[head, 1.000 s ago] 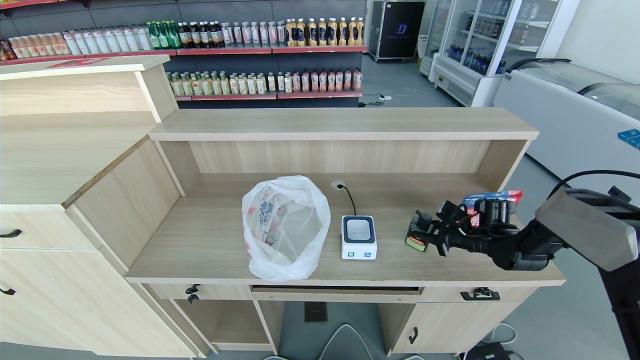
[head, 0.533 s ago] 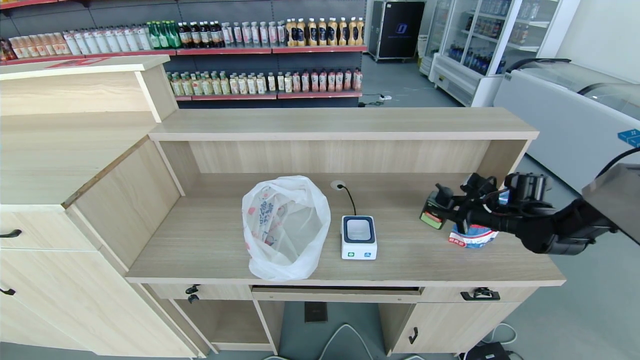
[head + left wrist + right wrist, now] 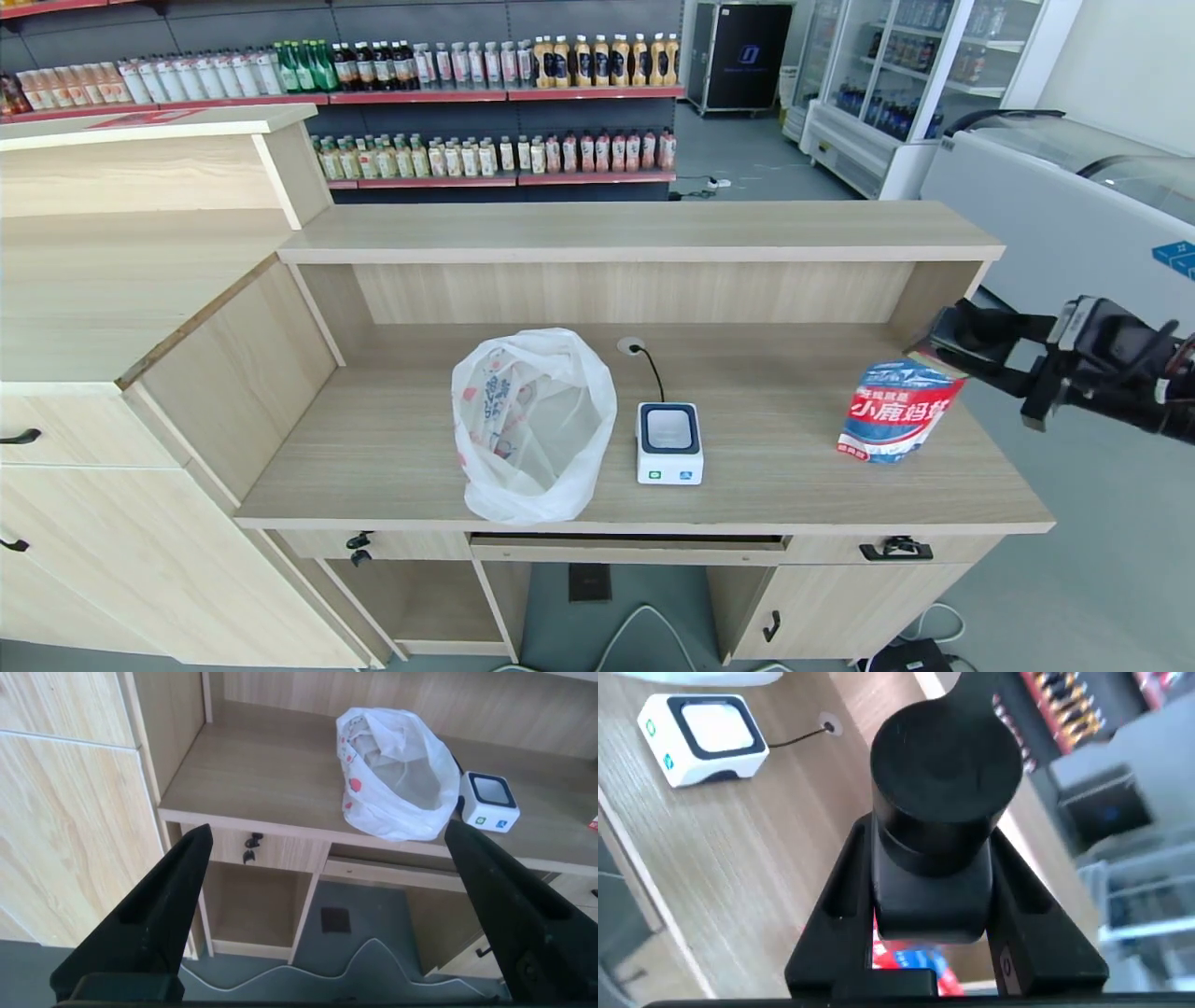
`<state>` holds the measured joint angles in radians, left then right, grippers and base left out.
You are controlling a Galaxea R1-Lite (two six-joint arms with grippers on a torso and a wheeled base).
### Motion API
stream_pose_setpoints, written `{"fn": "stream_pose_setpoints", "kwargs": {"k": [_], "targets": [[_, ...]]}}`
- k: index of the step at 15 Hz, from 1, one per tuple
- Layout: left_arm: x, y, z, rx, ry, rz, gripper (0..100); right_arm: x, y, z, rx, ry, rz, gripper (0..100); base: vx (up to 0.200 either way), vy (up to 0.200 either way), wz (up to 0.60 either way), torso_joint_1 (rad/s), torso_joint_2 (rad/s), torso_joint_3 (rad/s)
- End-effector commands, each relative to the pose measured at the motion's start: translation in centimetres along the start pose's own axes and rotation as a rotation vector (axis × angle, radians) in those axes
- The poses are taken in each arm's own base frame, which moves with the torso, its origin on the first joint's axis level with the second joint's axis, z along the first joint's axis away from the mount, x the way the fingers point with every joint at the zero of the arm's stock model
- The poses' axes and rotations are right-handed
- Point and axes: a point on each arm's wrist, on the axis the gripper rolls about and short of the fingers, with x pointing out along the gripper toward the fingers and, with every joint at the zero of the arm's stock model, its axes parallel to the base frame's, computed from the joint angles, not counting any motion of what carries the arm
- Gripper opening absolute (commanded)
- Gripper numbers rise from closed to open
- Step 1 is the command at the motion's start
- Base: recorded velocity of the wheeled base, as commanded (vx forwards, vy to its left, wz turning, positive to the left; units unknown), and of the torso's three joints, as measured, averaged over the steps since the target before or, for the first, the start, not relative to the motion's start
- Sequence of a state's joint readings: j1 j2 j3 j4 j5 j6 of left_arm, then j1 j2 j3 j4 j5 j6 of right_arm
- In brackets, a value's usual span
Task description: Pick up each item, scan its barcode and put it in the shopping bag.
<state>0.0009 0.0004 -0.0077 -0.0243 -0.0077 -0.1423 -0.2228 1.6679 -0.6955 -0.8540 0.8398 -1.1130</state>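
The snack pouch [image 3: 898,411] stands on its base on the wooden counter [image 3: 794,485], at 3 o'clock from the scanner [image 3: 669,442] and well apart from it. Its long axis runs up and down, the sealed top uppermost. The printed red and blue front faces 6 o'clock, toward the robot.

The white shopping bag [image 3: 534,425] sits just beside the scanner at 9 o'clock, its mouth gaping upward. What lies inside it is hard to make out through the crumpled plastic. The scanner's cable [image 3: 653,373] runs off toward 12 o'clock into a hole in the counter.

The right gripper [image 3: 950,353] hangs at about 1 o'clock from the pouch, right at its top corner. Whether it touches the pouch I cannot tell, and its arm is cut off by the edge of the head view. In the right wrist view a black cylindrical object is held between the jaws, with only a red and blue sliver of the pouch below it.

The left gripper [image 3: 327,831] hovers off the counter's front edge, at 7 o'clock from the bag, its jaws spread wide and holding nothing.
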Motion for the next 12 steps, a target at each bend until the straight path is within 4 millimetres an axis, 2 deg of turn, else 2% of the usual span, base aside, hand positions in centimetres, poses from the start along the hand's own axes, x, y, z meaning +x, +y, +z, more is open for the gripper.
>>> {"fn": "stream_pose_setpoints", "kwargs": {"k": [1, 4, 5, 7, 9, 11, 12], "targets": [[0.0, 0.0, 0.0, 0.000, -0.001, 0.001, 100, -1.5, 0.9, 5.7, -0.358, -0.206, 0.037, 0, 0.000, 0.000, 0.00, 0.000, 0.00, 0.000], [0.0, 0.0, 0.0, 0.000, -0.001, 0.001, 100, 0.6, 2.3, 9.2, -0.789, -0.391, 0.018, 0, 0.000, 0.000, 0.00, 0.000, 0.00, 0.000], [0.0, 0.0, 0.0, 0.000, -0.001, 0.001, 100, 1.3, 3.1, 11.1, -0.975, -0.492, -0.020, 0, 0.000, 0.000, 0.00, 0.000, 0.00, 0.000], [0.0, 0.0, 0.0, 0.000, -0.001, 0.001, 100, 1.8, 4.4, 14.0, -1.198, -0.636, -0.096, 0, 0.000, 0.000, 0.00, 0.000, 0.00, 0.000], [0.0, 0.0, 0.0, 0.000, -0.001, 0.001, 100, 1.9, 5.9, 15.5, -1.346, -0.721, -0.146, 0, 0.000, 0.000, 0.00, 0.000, 0.00, 0.000], [0.0, 0.0, 0.0, 0.000, -0.001, 0.001, 100, 2.1, 7.1, 16.5, -1.406, -0.792, -0.169, 0, 0.000, 0.000, 0.00, 0.000, 0.00, 0.000], [0.0, 0.0, 0.0, 0.000, -0.001, 0.001, 100, 2.1, 7.9, 17.6, -1.427, -0.849, -0.189, 0, 0.000, 0.000, 0.00, 0.000, 0.00, 0.000]]}}
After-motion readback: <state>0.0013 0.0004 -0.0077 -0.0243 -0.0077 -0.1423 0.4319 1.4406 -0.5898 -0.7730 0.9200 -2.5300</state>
